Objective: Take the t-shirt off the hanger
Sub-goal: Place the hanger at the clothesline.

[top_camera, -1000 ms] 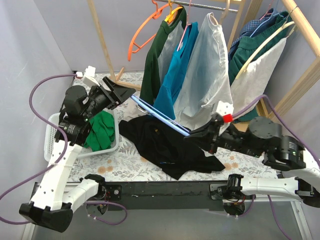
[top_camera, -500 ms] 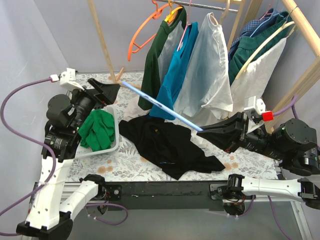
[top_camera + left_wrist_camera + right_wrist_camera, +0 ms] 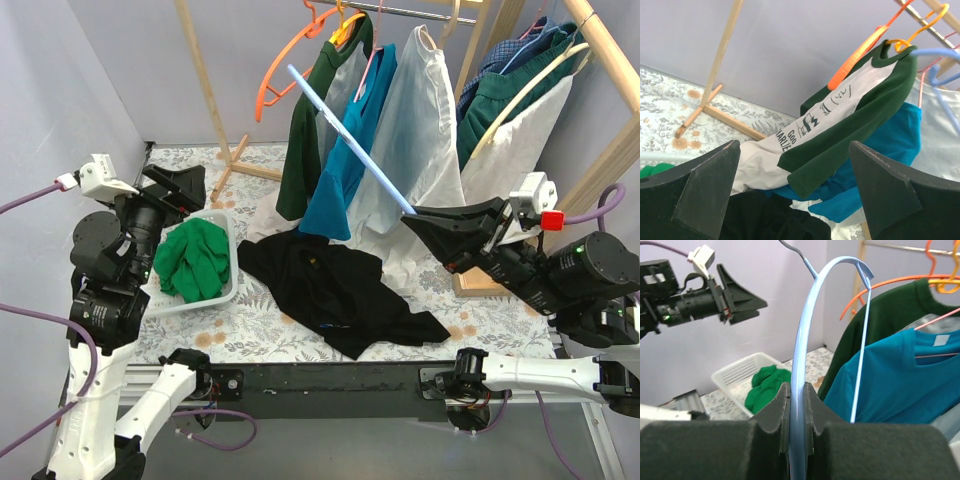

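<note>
On the floral tabletop [image 3: 250,335]: black t-shirt [image 3: 340,295] lies crumpled, off the hanger | right gripper [image 3: 412,218]: pinched on the light-blue hanger [image 3: 345,135], held aslant before the hung shirts (hanger bare) | left gripper [image 3: 180,188]: jaws wide, empty, near the white basket [image 3: 234,262]

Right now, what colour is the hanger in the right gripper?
Light blue hanger, clamped in the right gripper; shows best in the right wrist view.
</note>
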Motion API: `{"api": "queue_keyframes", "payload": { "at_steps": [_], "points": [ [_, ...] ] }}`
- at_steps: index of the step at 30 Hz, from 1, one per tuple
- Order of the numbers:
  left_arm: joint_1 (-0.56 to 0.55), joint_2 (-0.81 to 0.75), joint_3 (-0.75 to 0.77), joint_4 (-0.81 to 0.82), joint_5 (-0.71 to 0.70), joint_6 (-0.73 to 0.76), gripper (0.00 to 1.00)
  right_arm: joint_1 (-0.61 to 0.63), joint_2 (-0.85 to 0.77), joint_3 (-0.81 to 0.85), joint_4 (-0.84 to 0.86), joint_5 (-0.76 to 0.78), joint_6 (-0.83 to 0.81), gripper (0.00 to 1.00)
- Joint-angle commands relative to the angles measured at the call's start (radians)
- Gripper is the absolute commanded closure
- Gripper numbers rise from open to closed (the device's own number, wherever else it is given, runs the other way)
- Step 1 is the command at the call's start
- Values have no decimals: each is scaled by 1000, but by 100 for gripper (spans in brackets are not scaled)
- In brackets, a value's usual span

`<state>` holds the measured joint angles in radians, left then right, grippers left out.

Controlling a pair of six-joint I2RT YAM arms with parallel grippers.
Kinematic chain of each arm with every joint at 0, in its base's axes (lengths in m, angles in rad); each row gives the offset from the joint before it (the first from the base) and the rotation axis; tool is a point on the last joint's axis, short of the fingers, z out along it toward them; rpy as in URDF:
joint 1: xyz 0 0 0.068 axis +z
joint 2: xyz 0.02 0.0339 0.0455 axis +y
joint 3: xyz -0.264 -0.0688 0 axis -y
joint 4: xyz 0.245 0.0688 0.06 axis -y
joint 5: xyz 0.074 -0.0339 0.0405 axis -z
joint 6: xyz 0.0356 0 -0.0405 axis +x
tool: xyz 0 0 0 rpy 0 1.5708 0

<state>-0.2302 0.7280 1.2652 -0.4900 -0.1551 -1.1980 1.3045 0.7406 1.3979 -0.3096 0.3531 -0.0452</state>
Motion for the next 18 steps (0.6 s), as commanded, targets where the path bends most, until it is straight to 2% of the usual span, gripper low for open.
{"api": "queue_keyframes", "payload": {
  "at_steps": [1, 5, 18],
  "points": [
    [5, 13, 14, -41, -26, 29, 9, 2, -29, -37, 282, 141, -111, 99],
    [3, 13, 13, -47, -32, 37, 8, 2, -37, -68, 354, 217, -148, 99],
    [3, 17, -18, -36, -17, 32, 8, 2, -107, -138, 348, 409, -196, 99]
  ]
}}
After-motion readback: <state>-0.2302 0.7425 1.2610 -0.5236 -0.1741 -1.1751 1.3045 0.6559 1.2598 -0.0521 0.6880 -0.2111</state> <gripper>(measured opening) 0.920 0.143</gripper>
